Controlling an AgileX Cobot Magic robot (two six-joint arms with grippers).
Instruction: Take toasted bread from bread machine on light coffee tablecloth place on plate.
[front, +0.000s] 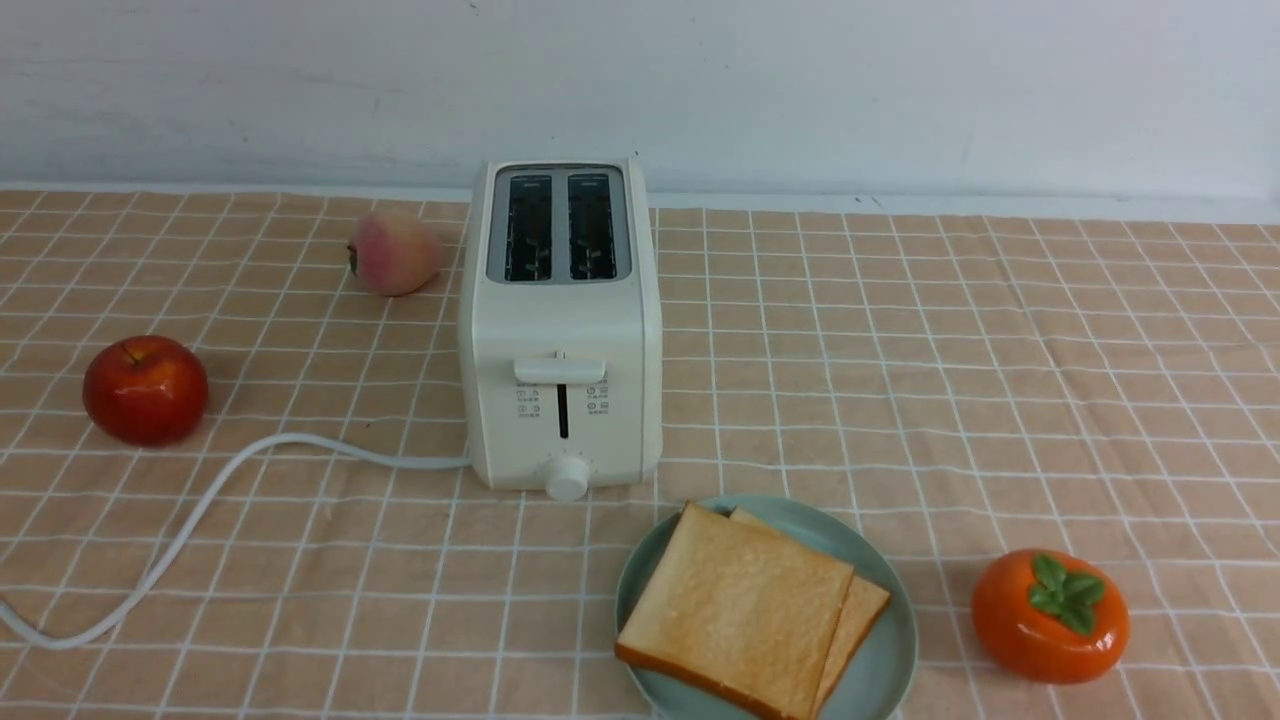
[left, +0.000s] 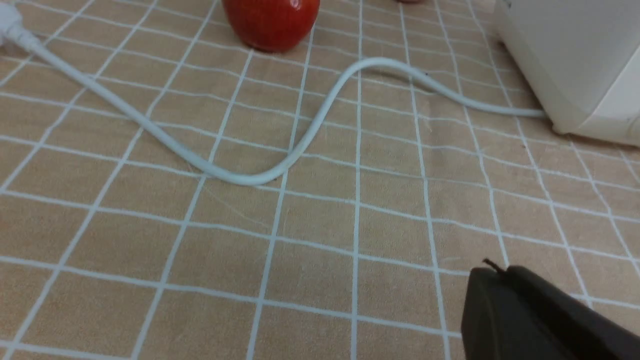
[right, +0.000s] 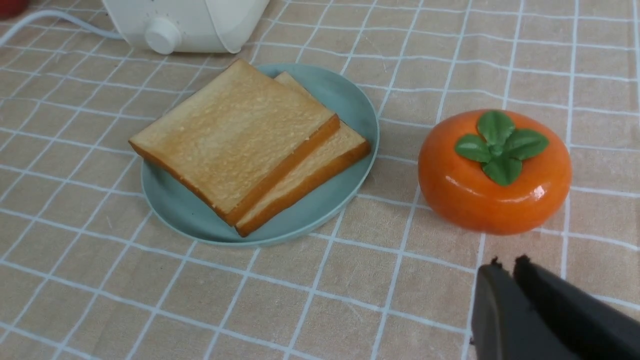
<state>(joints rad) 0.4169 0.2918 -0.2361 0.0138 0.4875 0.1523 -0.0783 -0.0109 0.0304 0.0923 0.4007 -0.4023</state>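
Toast (front: 740, 610) on the plate (front: 880, 665), tablecloth (front: 1000, 400) bare rightward to the persimmon (front: 1050, 616), left claw (left: 492, 270) closed and empty, right claw (right: 507, 265) barely parted, holding nothing!

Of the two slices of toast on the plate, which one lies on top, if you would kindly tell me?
The top slice is the one nearer the toaster's cord side; it partly covers the other slice, whose far corner and one edge peek out.
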